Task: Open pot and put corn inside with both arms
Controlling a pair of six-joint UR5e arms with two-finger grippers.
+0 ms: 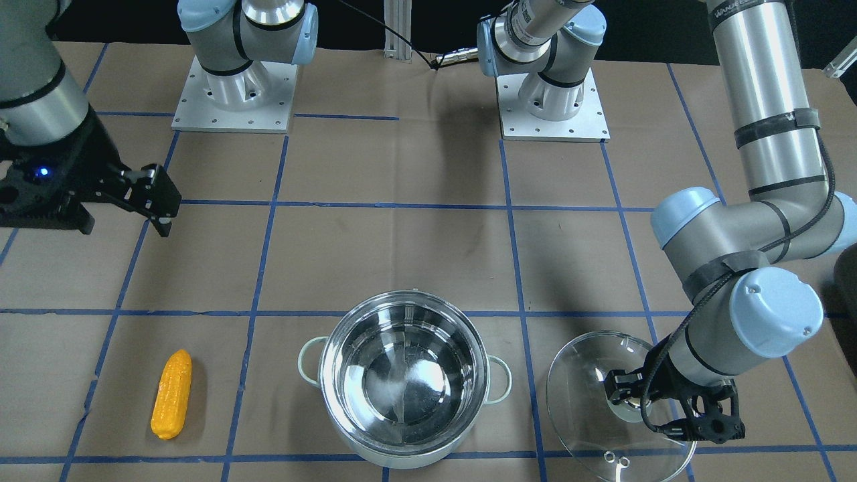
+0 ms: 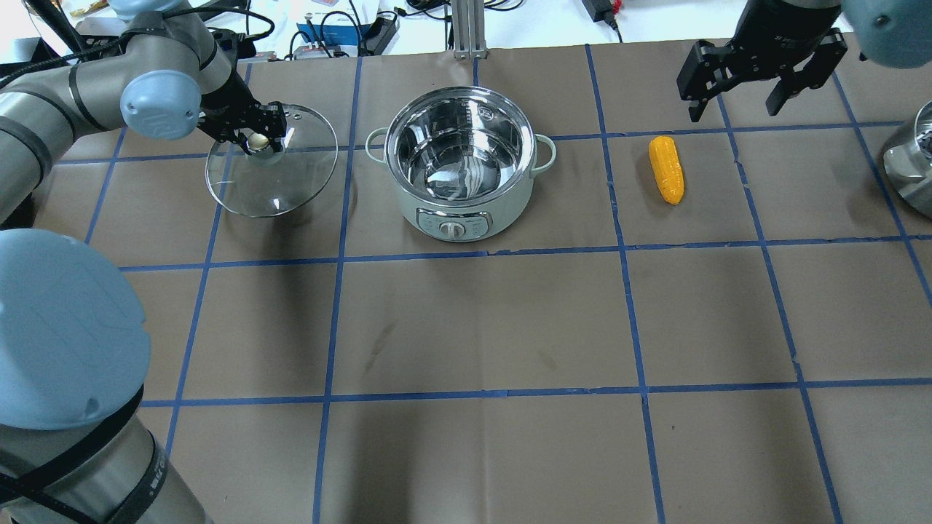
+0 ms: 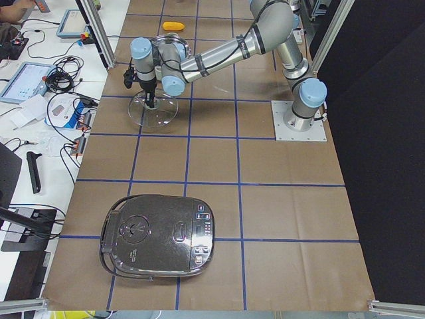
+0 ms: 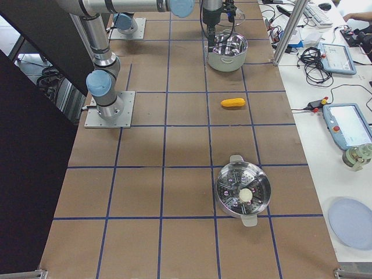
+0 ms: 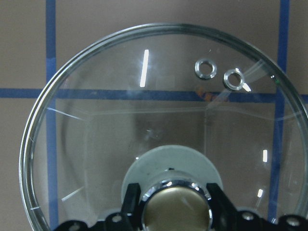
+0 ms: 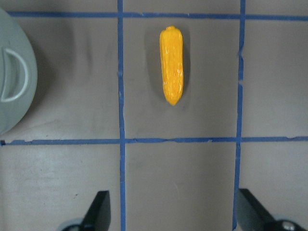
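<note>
The pot stands open in the middle of the far table row, shiny inside, also in the front view. Its clear glass lid is off to its left. My left gripper is shut on the lid's knob, with fingers on both sides. The lid is held clear of the table. The corn lies on the table right of the pot, also in the right wrist view. My right gripper is open and empty, hovering just beyond the corn.
A steamer pot stands at the table's right end and a closed rice cooker at its left end. The two arm bases are bolted at the robot's side. Blue tape lines grid the brown table cover.
</note>
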